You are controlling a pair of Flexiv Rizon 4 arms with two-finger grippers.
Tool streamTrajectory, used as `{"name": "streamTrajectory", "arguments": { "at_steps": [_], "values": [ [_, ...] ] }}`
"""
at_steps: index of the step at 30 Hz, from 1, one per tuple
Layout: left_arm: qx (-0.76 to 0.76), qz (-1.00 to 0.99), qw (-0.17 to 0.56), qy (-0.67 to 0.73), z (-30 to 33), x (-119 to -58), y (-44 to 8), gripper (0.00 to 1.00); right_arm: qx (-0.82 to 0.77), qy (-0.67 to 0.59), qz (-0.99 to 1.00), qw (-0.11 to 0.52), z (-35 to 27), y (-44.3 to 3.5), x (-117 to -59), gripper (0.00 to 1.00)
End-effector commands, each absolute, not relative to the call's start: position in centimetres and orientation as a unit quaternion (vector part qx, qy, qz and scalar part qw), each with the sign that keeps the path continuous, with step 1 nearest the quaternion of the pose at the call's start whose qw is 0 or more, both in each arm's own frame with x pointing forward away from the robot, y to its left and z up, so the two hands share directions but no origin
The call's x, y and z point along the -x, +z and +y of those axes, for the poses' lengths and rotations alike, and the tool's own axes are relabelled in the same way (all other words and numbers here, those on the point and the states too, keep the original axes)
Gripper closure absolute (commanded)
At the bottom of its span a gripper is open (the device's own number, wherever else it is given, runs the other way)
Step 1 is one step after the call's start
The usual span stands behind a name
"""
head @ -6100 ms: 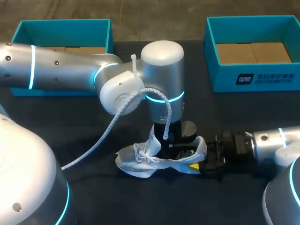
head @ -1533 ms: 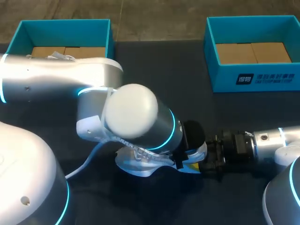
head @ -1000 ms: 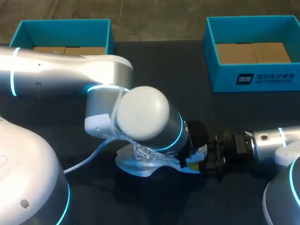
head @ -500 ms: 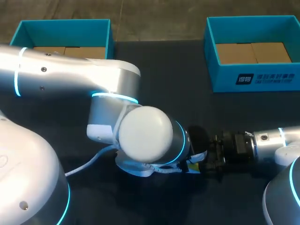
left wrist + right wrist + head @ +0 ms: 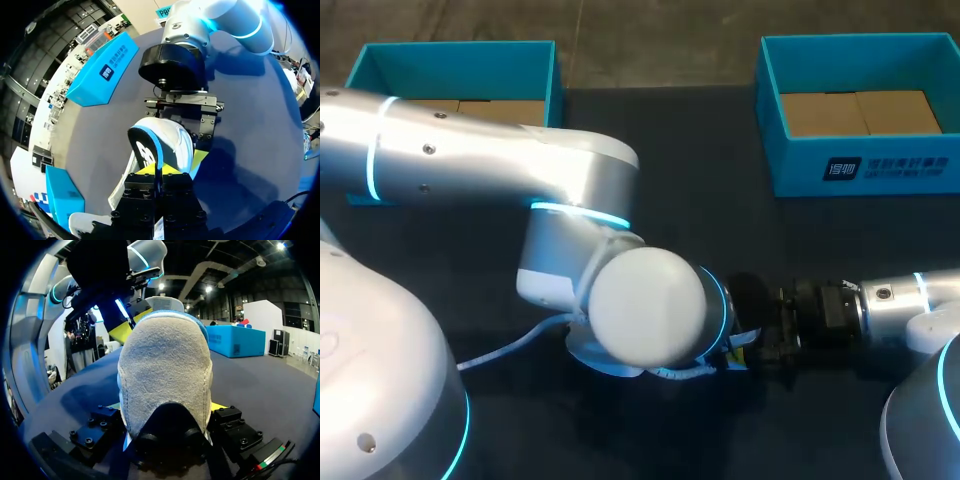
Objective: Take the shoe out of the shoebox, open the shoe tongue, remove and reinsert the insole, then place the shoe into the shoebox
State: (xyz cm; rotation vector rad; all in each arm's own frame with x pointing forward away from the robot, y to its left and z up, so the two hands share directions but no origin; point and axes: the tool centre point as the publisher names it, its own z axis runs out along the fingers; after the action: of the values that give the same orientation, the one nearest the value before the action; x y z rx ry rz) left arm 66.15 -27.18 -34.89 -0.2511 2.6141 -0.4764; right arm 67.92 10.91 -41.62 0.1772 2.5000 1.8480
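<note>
Dark tabletop (image 5: 700, 180) fills the head view. A teal shoebox stands at each far corner, the left shoebox (image 5: 460, 70) and the right shoebox (image 5: 880, 165), both showing brown cardboard inside and both well apart from the shoe.

My left arm (image 5: 470, 160) comes in from the left and bends down over the near middle of the table. Its rounded joint covers most of the shoe from above, so only a white sliver shows under it. My right arm (image 5: 890, 300) lies low along the table from the right and points at that same spot.

In the left wrist view, the white shoe (image 5: 175, 142) sits on the table just ahead of and below the left gripper (image 5: 160, 171), with its heel toward the right arm. The right gripper (image 5: 165, 407) is clamped on the heel, one yellow tip pressed against each side and the grey heel lining filling the gap between them.

The dark insole (image 5: 145, 150), edged in blue, stands partly up out of the shoe's opening. Its raised end runs straight between the left gripper's two yellow tips, which are pinched nearly together on the thin edge.
</note>
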Motion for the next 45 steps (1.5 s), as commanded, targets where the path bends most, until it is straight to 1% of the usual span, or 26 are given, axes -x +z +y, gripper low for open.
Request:
{"name": "streamTrajectory", "arguments": {
  "at_steps": [1, 14, 23, 24, 25, 26, 28, 30, 32, 40, 43, 45],
  "values": [
    [0.093, 0.951, 0.237, -0.175, -27.1, -66.1, -34.6, 1.0, -0.058, 0.592, 0.804, 0.014, 11.0, -41.7, -67.9, 1.0],
    [0.095, 0.946, 0.24, -0.197, -27.7, -66.9, -32.5, 1.0, -0.058, 0.592, 0.804, 0.014, 11.0, -41.7, -67.9, 1.0],
    [0.106, 0.943, 0.242, -0.2, -28.3, -67.8, -32.1, 1.0, -0.058, 0.592, 0.804, 0.014, 11.0, -41.7, -67.9, 1.0],
    [0.106, 0.943, 0.242, -0.2, -28.3, -67.9, -32.2, 0.96, -0.058, 0.592, 0.804, 0.014, 11.0, -41.7, -67.9, 1.0],
    [0.111, 0.942, 0.244, -0.202, -28.3, -67.9, -32.4, 0.87, -0.058, 0.592, 0.804, 0.014, 11.0, -41.7, -67.9, 1.0],
    [0.113, 0.941, 0.243, -0.206, -28.3, -67.9, -32.5, 0.85, -0.058, 0.592, 0.804, 0.014, 11.0, -41.7, -67.9, 1.0],
    [0.113, 0.942, 0.239, -0.208, -28.2, -67.9, -32.7, 0.79, -0.058, 0.592, 0.804, 0.014, 11.0, -41.7, -67.9, 1.0],
    [0.113, 0.941, 0.24, -0.21, -28.1, -67.7, -32.9, 0.78, -0.058, 0.592, 0.804, 0.014, 11.0, -41.7, -67.9, 1.0],
    [0.112, 0.941, 0.241, -0.211, -28.0, -67.6, -33.0, 0.75, -0.058, 0.592, 0.804, 0.014, 11.0, -41.7, -67.9, 1.0],
    [0.108, 0.939, 0.246, -0.213, -27.4, -67.4, -34.0, 0.74, -0.058, 0.592, 0.804, 0.014, 11.0, -41.7, -67.9, 1.0],
    [0.106, 0.941, 0.242, -0.211, -27.3, -67.6, -34.5, 0.69, -0.058, 0.592, 0.804, 0.014, 11.0, -41.7, -67.9, 1.0],
    [0.107, 0.941, 0.24, -0.212, -27.2, -67.7, -34.7, 0.68, -0.058, 0.592, 0.804, 0.014, 11.0, -41.7, -67.9, 1.0]
  ]
}}
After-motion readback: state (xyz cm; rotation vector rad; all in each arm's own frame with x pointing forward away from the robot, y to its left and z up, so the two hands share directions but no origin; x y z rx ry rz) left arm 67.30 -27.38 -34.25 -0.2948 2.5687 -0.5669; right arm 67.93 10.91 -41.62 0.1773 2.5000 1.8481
